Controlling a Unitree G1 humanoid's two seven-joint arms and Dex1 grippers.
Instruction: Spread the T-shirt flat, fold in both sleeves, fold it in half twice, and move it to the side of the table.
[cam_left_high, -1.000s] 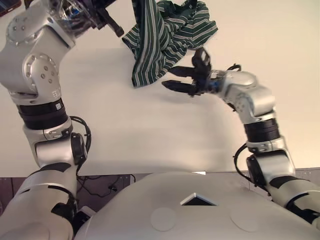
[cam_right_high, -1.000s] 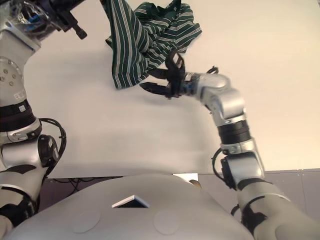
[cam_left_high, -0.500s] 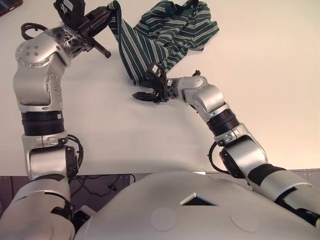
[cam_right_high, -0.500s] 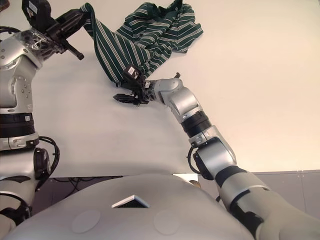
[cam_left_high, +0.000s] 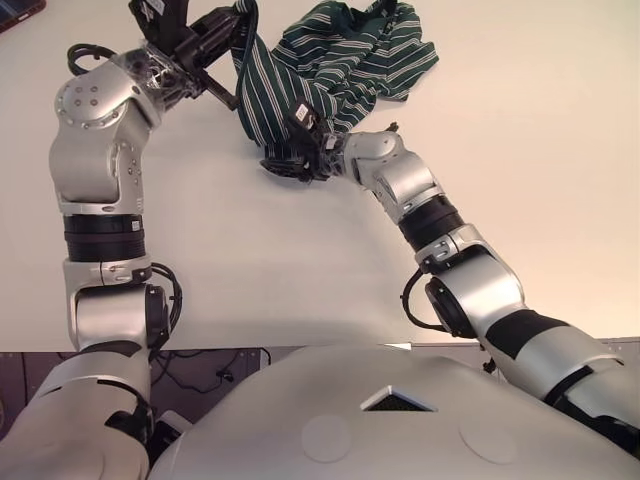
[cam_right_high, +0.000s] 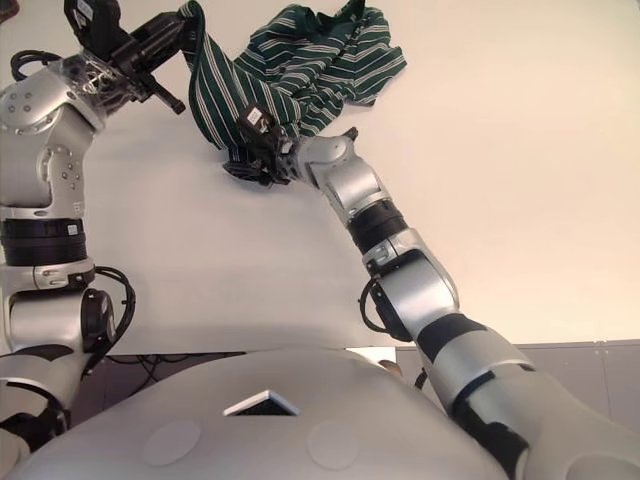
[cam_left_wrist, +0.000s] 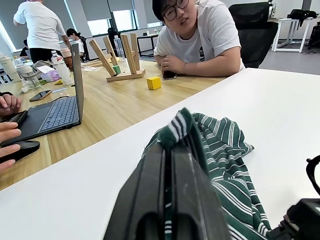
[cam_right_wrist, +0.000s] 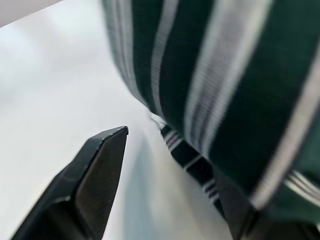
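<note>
Green-and-white striped T-shirt (cam_left_high: 355, 55) lies crumpled on the far part of the white bench (cam_left_high: 300, 270); one fold is held up off the surface by the left gripper (cam_left_high: 230, 22), whose fingers (cam_left_wrist: 150, 190) are pressed together on the cloth; the right gripper (cam_left_high: 288, 160) sits low at the garment's near edge, just above the bench, its fingers (cam_right_wrist: 95, 170) apart with striped fabric between them.
</note>
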